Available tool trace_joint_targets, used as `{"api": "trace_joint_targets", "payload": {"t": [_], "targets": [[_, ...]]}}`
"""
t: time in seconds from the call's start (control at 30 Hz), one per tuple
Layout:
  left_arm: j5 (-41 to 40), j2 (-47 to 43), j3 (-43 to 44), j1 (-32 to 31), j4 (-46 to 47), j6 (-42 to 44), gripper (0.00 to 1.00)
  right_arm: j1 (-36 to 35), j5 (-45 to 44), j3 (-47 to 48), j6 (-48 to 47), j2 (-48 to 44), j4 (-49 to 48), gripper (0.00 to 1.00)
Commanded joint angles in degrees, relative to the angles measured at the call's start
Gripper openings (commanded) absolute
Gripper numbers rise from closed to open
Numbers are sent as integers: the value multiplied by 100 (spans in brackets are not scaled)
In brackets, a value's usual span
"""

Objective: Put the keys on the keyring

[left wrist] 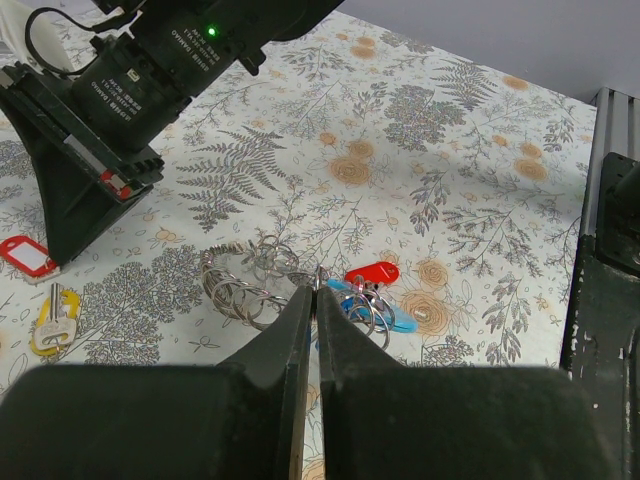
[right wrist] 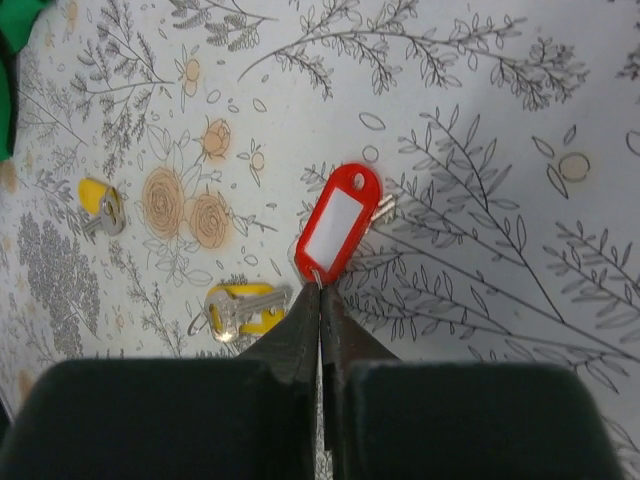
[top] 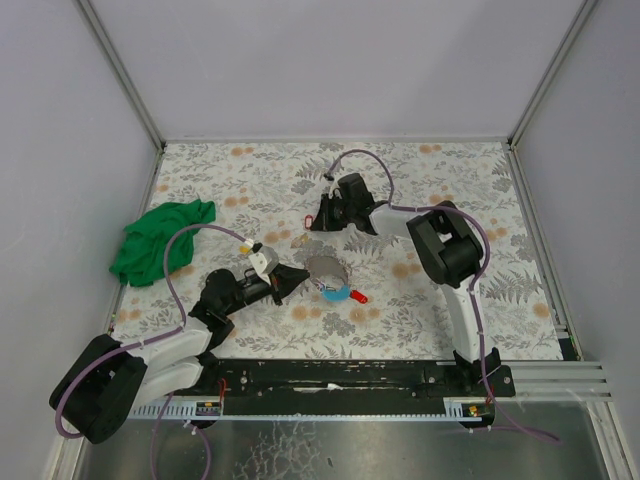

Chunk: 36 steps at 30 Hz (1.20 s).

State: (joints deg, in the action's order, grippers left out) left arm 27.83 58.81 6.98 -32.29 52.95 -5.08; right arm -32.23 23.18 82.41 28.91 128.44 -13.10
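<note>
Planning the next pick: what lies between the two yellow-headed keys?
Nothing: only bare flowered tablecloth separates the nearer yellow-headed key from the farther yellow-headed key, as the right wrist view shows.

- Two red tags [right wrist: 340,225] [left wrist: 372,272]
- One blue tag [left wrist: 400,320]
- Two yellow keys [right wrist: 240,308] [right wrist: 97,195]
- One bunch of metal rings [left wrist: 240,285]
- One green cloth [top: 160,240]
- Two robot arms [top: 170,350] [top: 460,300]
</note>
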Motion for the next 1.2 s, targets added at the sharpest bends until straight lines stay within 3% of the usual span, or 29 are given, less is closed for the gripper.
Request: {"api": "trace_joint_targets", "payload": {"t": [0.0, 0.2, 0.63, 0.83, 1.17], "targets": [[-54, -27, 154, 21, 206, 40, 0, 110, -344, -169, -257, -607, 229, 0], [-93, -107, 139, 18, 159, 57, 0, 395, -879, -1020, -460, -1563, 443, 0], [-107, -163, 120, 21, 149, 72, 0, 1148, -2418, -4014, -170, -4337, 744, 0], [-90, -111, 130, 17, 178, 47, 0, 1147, -2318, -4812, 215, -4870, 752, 0], [-86, -148, 147, 25, 141, 26, 0, 783, -2006, -5165, 467, -4872, 410, 23]]}}
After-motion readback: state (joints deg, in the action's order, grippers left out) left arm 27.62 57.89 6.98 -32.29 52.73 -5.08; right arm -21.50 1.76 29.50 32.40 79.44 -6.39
